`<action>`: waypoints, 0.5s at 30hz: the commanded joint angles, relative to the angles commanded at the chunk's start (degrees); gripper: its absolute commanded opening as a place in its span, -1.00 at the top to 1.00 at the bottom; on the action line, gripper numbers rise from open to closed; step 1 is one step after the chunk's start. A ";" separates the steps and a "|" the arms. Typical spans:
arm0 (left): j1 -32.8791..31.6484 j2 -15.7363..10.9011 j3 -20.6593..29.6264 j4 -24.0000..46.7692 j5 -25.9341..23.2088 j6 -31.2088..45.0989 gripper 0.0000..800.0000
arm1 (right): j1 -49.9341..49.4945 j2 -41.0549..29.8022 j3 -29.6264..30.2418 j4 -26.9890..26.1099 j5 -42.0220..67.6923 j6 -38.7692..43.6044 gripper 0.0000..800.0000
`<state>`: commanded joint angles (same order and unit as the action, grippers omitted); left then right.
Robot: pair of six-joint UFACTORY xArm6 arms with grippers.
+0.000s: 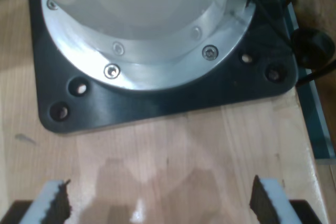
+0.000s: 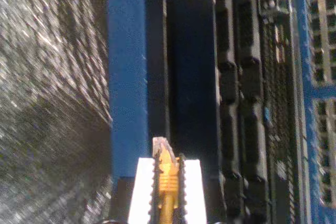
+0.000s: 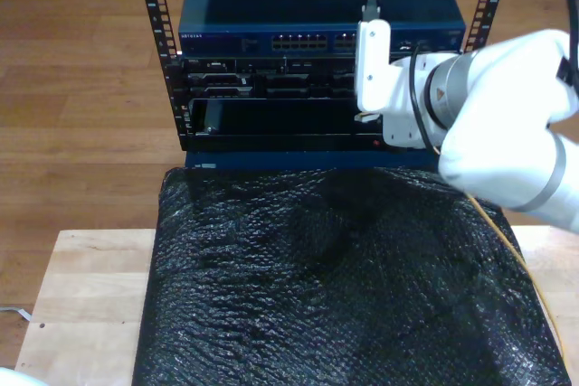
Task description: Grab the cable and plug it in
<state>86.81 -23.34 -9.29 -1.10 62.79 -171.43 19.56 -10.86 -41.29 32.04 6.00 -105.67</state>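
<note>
— End effector first: our second gripper (image 2: 167, 169) is clamped on the cable (image 2: 166, 179) just behind its clear plug (image 2: 161, 147), held before the blue-faced rack gear (image 2: 126, 77).

— So we have grabbed it, not yet plugged it in?

— We judge so; the plug tip is bare, well short of any port. Our first gripper (image 1: 157, 200) gapes wide over the pale wooden worktop (image 1: 173, 145).

— Textures?

— Ribbed orange boot, serrated white pads, crinkly black sheet (image 3: 335, 287).
</note>
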 joint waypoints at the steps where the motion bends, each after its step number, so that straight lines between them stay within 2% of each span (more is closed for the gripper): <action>1: -0.09 0.00 0.00 -0.09 0.00 0.00 -1.00 | 0.09 0.70 0.18 -1.14 -1.41 0.00 1.00; 9: 0.00 0.00 0.00 -0.09 0.00 0.00 -1.00 | 4.22 7.03 -0.44 -2.99 -14.15 0.00 1.00; 15: -0.09 0.00 0.00 -0.09 0.00 0.00 -1.00 | 5.54 8.88 -1.14 -4.66 -16.00 0.00 1.00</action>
<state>86.73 -23.34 -9.29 -1.19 62.79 -171.43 25.10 -1.98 -42.43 27.38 -10.00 -105.67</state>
